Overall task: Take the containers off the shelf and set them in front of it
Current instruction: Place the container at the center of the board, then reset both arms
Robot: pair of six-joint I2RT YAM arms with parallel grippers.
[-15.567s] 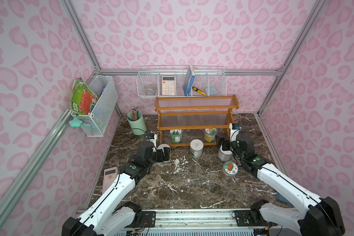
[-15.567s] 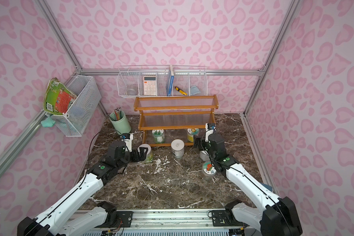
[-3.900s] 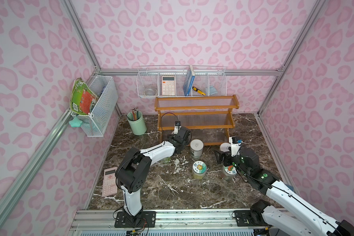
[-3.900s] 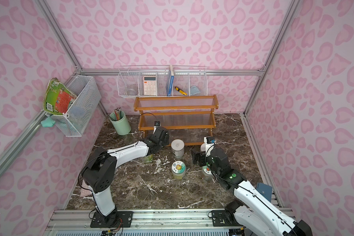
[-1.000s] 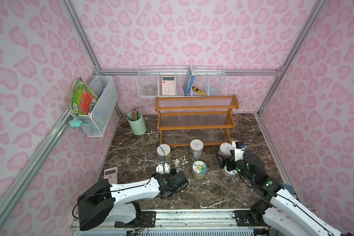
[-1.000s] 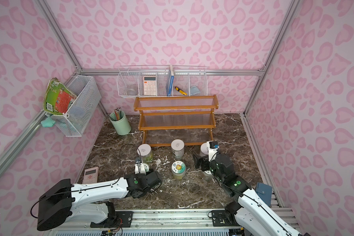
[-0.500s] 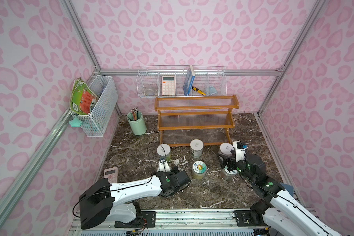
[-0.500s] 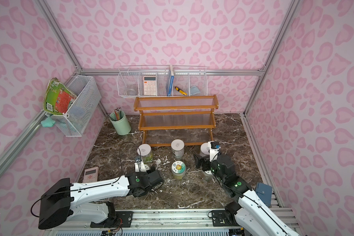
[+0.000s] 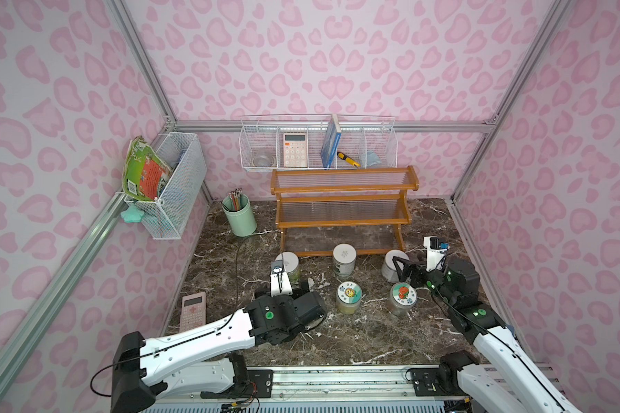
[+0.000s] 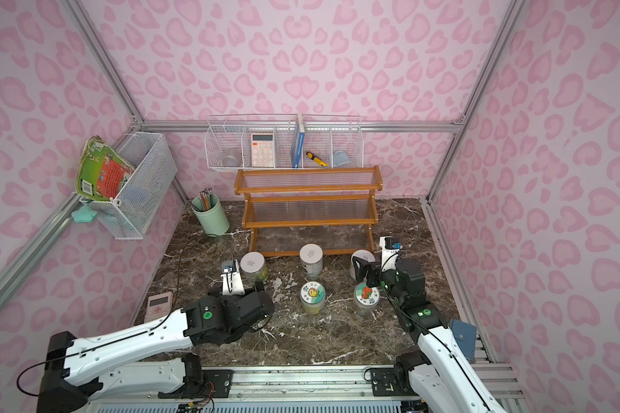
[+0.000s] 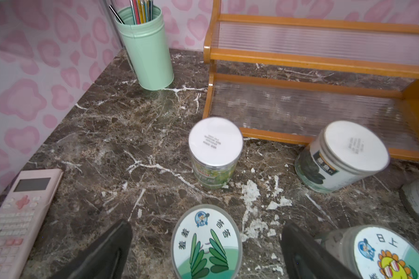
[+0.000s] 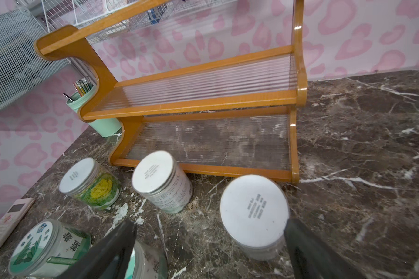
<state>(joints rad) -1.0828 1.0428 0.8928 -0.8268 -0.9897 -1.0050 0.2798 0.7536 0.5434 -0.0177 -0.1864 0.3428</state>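
Six jars (image 9: 344, 259) upright on the table (image 9: 426, 221), in front of the shelf (image 9: 340, 224). Leaf-lidded jar (image 11: 206, 244) well below the left fingers (image 11: 107, 251), spread wide, clear of it, gripping nothing. Plain-lidded jar (image 12: 253, 212) below the tips of the right fingers (image 12: 114, 244), likewise wide apart, unclamped.

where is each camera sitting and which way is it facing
Both top views: high at the robot's side of the table, looking down and forward at the shelf; the left arm and right arm show.
Left wrist: low over the table, facing the shelf; the open left claw is above the plant-lid jar.
Right wrist: low, facing the shelf from the robot's right; the open right claw shows.
Shared: both wrist views show the plant-lid jar and the pencil cup.
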